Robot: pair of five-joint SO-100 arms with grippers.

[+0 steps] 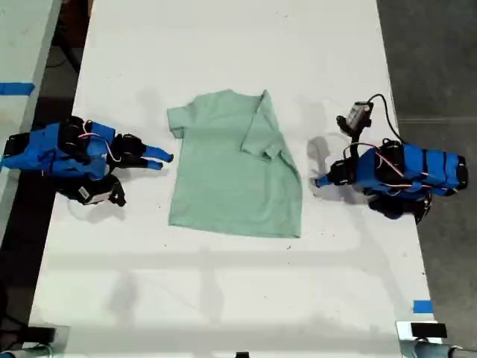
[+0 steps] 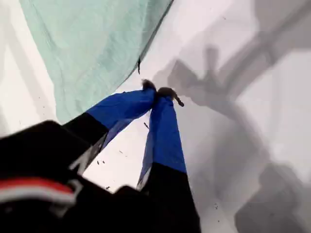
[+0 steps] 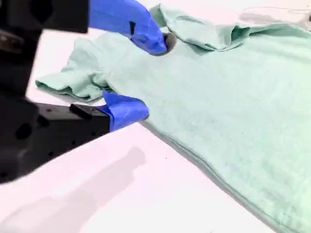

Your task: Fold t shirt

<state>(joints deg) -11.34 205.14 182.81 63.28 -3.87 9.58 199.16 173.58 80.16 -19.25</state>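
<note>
The t shirt (image 1: 235,168) lay flat near the middle of the white bench (image 1: 223,283), between my two arms. My first end effector (image 1: 319,181) sat clenched and empty, its blue fingertips (image 2: 163,104) pressed together on bare bench just beside the shirt's edge on the exterior view's right, apart from the cloth. My second end effector (image 1: 162,157) was released, jaws spread and holding nothing, at the shirt's other side near the bunched sleeve (image 3: 73,82). In the second wrist view one fingertip hung over the cloth, and the other was at the shirt's edge.

The shirt's long axis ran from the bench's far edge, at the exterior view's top, toward the near edge, with the neck end pointing to the far edge and the hem (image 1: 231,227) to the near one. The sleeve side on the exterior view's right was folded over onto the body (image 1: 264,127).

A strip of blue tape (image 1: 422,306) marked the bench near its corner at the exterior view's lower right. Nothing stood between either end effector and the shirt.
</note>
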